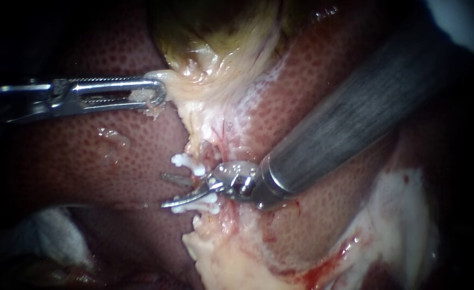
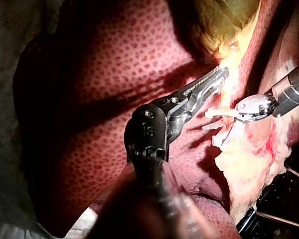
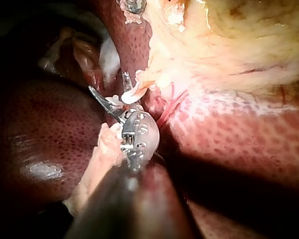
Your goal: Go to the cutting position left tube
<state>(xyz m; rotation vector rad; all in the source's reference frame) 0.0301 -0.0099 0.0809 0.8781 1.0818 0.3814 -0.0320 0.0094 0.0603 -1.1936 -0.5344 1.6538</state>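
Coming in from the upper right, the thick grey shaft of the right instrument (image 1: 163,190) ends in two slim metal blades. They stand apart and grip nothing. Around it lies the mottled dark-red liver (image 1: 86,156), with the yellow-green gallbladder (image 1: 205,32) above. The slotted silver left instrument (image 1: 159,91), well away, has its jaws clamped on the gallbladder's pale edge. Two small white plastic clips (image 1: 189,162) sit close together on the pinkish tube (image 1: 211,157), which runs up and down the endoscope view. The blades point leftward across it, the lower one along the lower clip. I judge only a fine alignment between the clips remains. Which tube this is, I cannot tell.
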